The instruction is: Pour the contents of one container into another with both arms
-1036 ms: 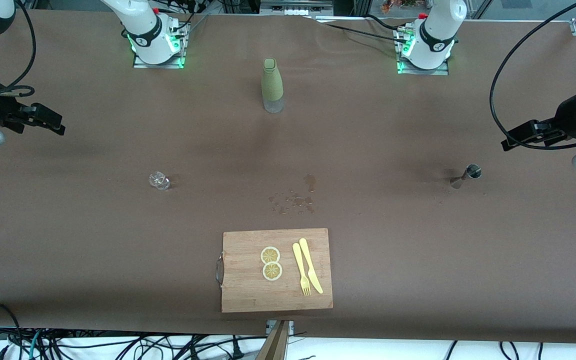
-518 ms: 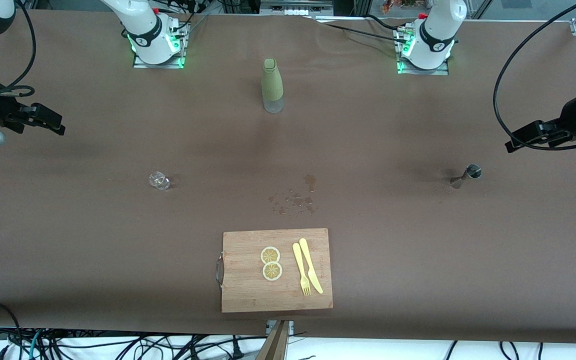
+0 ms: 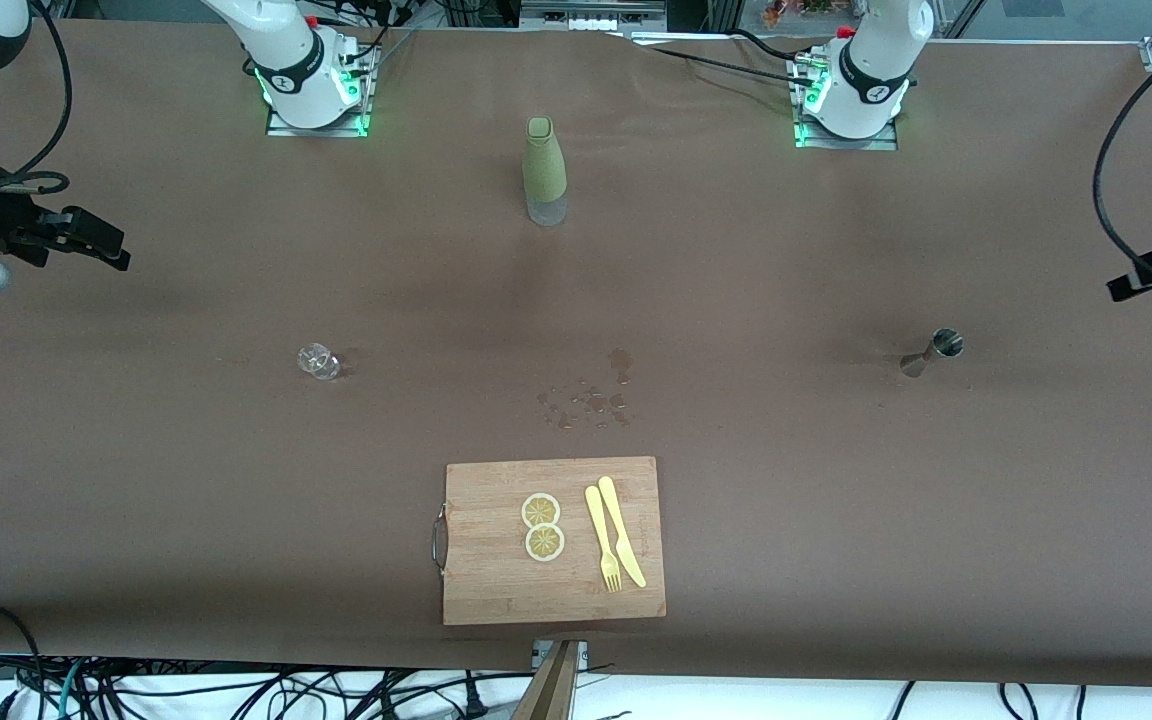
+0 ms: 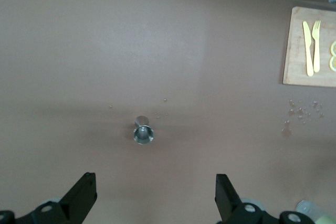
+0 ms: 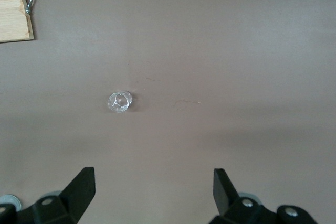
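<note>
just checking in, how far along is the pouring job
Done: wet spots on the table suggest an earlier pour. In hand: nothing; the left gripper and right gripper are open and empty at the table ends. Left: possibly nothing; the metal cup and glass stand free.

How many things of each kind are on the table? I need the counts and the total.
Bottle: 1
Glass: 1
Jigger: 1
Board: 1
Lemon slices: 2
Fork: 1
Knife: 1
Total: 8
</note>
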`<state>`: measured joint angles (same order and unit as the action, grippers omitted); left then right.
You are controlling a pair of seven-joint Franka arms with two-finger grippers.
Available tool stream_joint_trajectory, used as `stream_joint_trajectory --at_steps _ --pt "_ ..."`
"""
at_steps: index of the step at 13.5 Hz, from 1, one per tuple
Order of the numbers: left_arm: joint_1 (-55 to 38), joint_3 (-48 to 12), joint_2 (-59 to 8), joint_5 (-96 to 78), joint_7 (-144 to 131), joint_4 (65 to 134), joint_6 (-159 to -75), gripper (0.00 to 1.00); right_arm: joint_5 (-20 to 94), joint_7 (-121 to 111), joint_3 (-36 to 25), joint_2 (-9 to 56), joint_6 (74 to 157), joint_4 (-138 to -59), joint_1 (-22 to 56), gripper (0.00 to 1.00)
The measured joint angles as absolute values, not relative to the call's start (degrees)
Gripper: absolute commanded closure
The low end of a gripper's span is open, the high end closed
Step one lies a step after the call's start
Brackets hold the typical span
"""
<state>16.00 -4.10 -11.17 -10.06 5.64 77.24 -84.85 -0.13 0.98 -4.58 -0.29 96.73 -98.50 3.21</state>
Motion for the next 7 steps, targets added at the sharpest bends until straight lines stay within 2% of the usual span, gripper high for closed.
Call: stream_joint_trajectory --at_steps 7 --pt "23.39 -4.08 -13.23 -17.92 17.62 77.32 -84.7 0.0 -0.13 0.98 -4.6 -0.15 96.7 -98.5 3.15 0.0"
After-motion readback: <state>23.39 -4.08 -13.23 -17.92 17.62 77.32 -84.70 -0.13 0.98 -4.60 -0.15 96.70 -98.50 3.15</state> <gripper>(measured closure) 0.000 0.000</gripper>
